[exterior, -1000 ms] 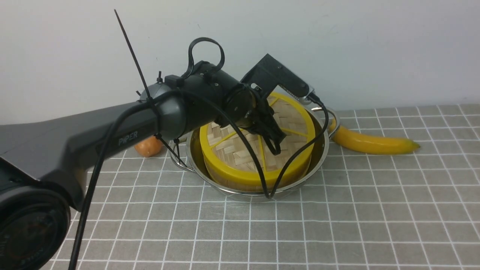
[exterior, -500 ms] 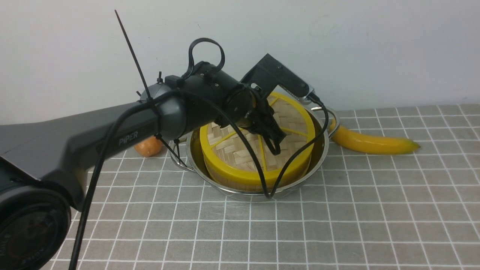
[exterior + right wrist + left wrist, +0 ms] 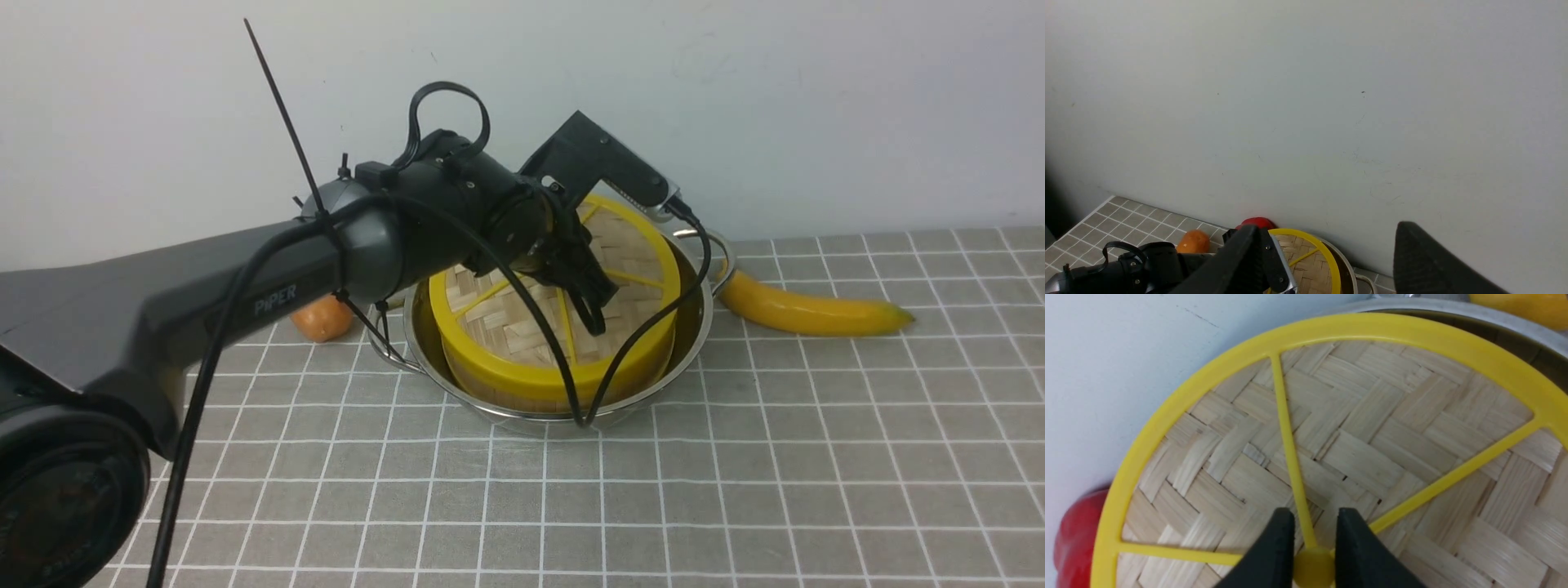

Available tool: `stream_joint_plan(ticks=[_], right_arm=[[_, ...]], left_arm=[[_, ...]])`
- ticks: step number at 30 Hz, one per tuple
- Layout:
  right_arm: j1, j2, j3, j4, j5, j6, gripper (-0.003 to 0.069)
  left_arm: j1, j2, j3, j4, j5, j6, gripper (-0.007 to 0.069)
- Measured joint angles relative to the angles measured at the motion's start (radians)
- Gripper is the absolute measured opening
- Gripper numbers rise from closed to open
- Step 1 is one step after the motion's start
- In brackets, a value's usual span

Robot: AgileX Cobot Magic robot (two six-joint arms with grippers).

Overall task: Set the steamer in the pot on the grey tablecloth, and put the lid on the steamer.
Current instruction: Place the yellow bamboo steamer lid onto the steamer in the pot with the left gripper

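The left arm and the lid (image 3: 522,327) are sitting a shade higher and further left than a second ago, the yellow rim shifting over the steamer (image 3: 490,390) below. The left pincer (image 3: 596,314) is gripping the lid's hub (image 3: 1312,565), narrow, with one finger on each side. That is probably because the hub is the only raised hold on a flat disc. The steamer is standing inside the pot (image 3: 694,343), which is resting on the cloth (image 3: 735,490), so the first half of the job looks done. The lid is lying on or just over the steamer, seemingly being settled. The right pincer (image 3: 1327,226) is hanging wide and empty, facing the wall. On the surface: one pot, one steamer, one lid, one banana (image 3: 808,310) just beside the pot, one orange fruit (image 3: 320,318), and one red item (image 3: 1255,223) behind the pot.
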Motion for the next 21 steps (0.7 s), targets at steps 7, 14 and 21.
stream_joint_plan(ticks=[7, 14, 21], right_arm=[[0.000, 0.000, 0.000, -0.001, 0.000, 0.000, 0.0432], [0.000, 0.000, 0.000, -0.001, 0.000, 0.000, 0.0432], [0.000, 0.000, 0.000, -0.001, 0.000, 0.000, 0.0432]], left_arm=[[0.001, 0.002, 0.000, 0.000, -0.001, -0.001, 0.0116], [0.001, 0.022, 0.000, 0.011, -0.016, -0.018, 0.0116], [0.001, 0.023, 0.000, 0.014, -0.021, -0.018, 0.0118]])
